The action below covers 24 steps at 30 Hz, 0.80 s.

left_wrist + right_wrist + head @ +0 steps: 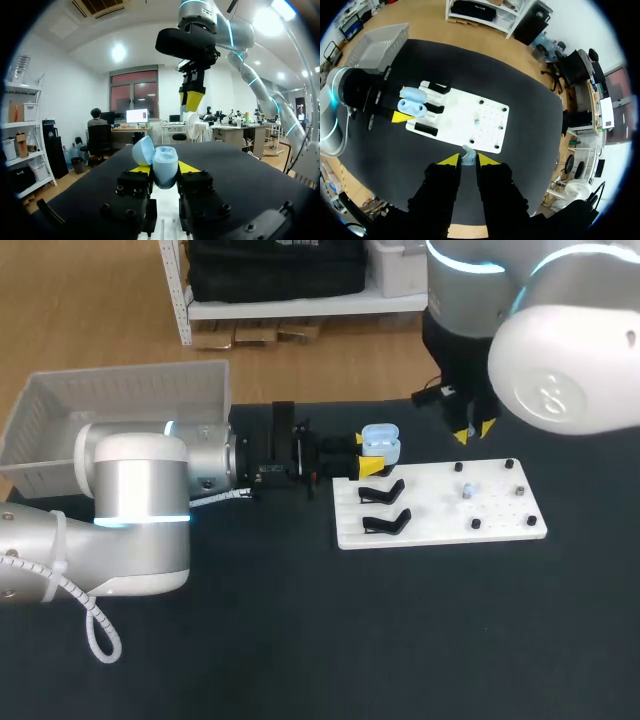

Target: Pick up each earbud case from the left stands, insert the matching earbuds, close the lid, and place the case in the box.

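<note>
The left gripper (366,458) squeezes the open case (380,443) beside the board (440,525). The right gripper (474,431), up above, pinches a bud (468,155). If it lines up badly, the bud could miss the case and drop.

Silver-grey left arm (130,510) and right arm (560,360), cyan light rings (140,521), yellow fingertips (462,436), white ribbed cable (85,605)
</note>
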Motion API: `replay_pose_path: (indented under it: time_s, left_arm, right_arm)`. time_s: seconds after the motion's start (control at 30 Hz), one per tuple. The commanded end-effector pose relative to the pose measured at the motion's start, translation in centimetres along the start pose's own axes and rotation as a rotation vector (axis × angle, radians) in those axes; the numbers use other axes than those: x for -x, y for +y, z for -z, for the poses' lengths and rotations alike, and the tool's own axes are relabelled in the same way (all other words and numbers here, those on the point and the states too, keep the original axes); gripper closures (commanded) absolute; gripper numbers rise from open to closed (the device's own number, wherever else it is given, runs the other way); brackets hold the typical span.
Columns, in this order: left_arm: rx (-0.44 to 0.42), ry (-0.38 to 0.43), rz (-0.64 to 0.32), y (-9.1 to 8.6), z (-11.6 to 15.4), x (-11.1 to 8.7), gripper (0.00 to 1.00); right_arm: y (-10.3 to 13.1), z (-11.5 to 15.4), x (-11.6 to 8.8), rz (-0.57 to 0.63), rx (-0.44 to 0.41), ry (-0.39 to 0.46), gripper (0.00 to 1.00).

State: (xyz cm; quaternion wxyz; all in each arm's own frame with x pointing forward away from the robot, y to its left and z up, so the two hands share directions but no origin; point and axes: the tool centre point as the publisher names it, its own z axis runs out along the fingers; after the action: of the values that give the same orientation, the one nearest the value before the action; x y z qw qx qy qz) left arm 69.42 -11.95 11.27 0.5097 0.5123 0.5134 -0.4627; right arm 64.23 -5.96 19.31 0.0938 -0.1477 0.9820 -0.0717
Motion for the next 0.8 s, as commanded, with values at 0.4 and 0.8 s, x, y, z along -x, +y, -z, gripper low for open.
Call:
replay_pose_path:
  time_s: [0.4,0.8]
  left_arm:
    - [-0.003,-0.002,0.000,0.1,0.0,-0.1,1.00]
    - [-0.003,-0.002,0.000,0.1,0.0,-0.1,1.00]
  right_arm:
    - [2.3,1.4,0.6,-0.122,-0.007,-0.015,1.00]
    - [5.9,1.9,3.4,-0.426,-0.118,0.145,1.00]
